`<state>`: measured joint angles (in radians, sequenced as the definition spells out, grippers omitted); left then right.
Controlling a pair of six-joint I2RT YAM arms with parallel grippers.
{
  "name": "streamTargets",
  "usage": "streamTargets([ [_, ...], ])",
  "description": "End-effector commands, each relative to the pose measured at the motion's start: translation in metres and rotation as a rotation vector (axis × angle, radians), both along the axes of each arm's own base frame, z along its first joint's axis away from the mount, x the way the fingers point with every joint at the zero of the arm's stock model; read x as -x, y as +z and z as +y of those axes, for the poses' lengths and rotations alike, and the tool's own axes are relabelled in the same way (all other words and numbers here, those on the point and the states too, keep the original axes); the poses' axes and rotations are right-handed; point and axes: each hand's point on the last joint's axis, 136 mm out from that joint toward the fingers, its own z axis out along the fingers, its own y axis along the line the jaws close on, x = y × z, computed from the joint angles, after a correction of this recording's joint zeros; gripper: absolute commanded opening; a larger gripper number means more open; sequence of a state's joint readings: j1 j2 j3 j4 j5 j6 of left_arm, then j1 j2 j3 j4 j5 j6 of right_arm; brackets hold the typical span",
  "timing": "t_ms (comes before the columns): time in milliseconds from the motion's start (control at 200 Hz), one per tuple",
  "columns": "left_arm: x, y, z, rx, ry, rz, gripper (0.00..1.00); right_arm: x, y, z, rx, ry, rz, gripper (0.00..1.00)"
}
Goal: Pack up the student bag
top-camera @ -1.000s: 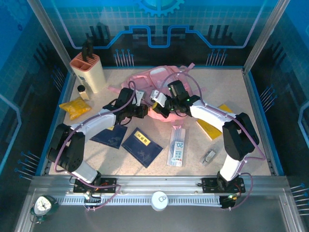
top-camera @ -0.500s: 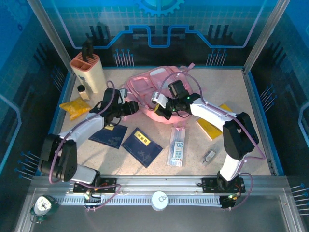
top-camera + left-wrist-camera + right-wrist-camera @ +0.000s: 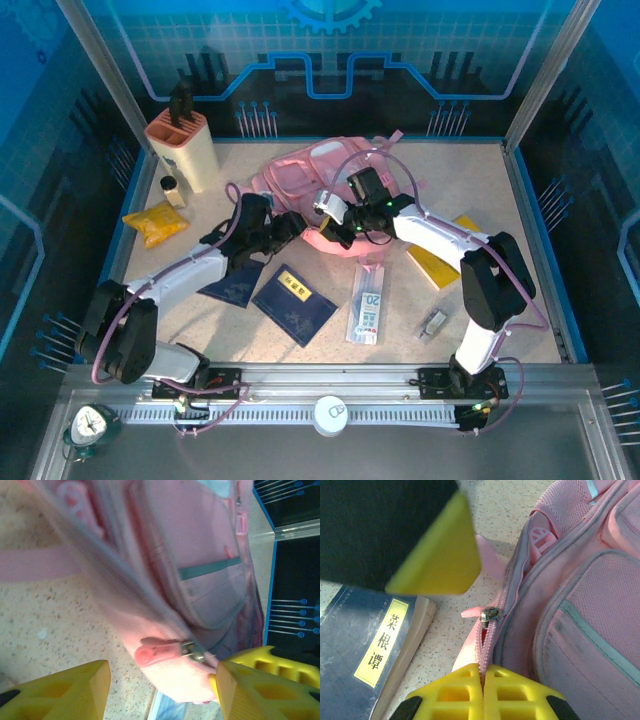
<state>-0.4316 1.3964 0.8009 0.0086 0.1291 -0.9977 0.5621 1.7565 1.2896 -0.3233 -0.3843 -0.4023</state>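
**Pink bag lies between the two grippers**

The left gripper [image 3: 292, 224] stands open. Its yellow fingers [image 3: 65, 690] are apart, with the near-left corner of the student bag [image 3: 305, 175] between them. The bag lies flat at the middle back of the table [image 3: 470, 180], pockets facing up, its long axis about left to right. At the bag's near edge the right gripper [image 3: 335, 231] is closed tight against the zip seam. It pinches fabric.
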Motion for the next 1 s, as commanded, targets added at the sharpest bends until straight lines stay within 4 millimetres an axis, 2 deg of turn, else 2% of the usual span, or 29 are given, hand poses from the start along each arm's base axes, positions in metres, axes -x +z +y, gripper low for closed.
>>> streamTargets([
  [0,0.000,-0.001,0.006,0.131,0.179,0.032,0.58,0.001,0.022,0.012,-0.075,0.022,-0.044,0.00],
  [135,-0.001,0.004,0.002,0.238,0.243,0.025,0.58,-0.001,0.022,0.013,-0.075,0.014,-0.041,0.00],
  [280,-0.003,-0.004,0.002,0.350,0.330,0.056,0.57,-0.002,0.022,0.014,-0.087,0.011,-0.042,0.00],
  [475,-0.015,0.009,-0.008,0.456,0.363,0.011,0.56,-0.001,0.026,0.016,-0.113,0.006,-0.046,0.00],
  [630,-0.020,0.007,-0.016,0.480,0.374,0.012,0.56,0.001,0.029,0.018,-0.136,0.009,-0.040,0.00],
  [755,-0.015,-0.004,-0.009,0.462,0.433,0.053,0.57,0.003,0.028,0.018,-0.138,0.015,-0.032,0.00],
  [901,-0.027,0.009,-0.009,0.469,0.442,-0.011,0.57,0.004,0.028,0.019,-0.147,0.020,-0.031,0.00],
  [996,-0.032,0.006,-0.012,0.502,0.452,0.001,0.56,0.005,0.030,0.020,-0.156,0.021,-0.033,0.00],
])
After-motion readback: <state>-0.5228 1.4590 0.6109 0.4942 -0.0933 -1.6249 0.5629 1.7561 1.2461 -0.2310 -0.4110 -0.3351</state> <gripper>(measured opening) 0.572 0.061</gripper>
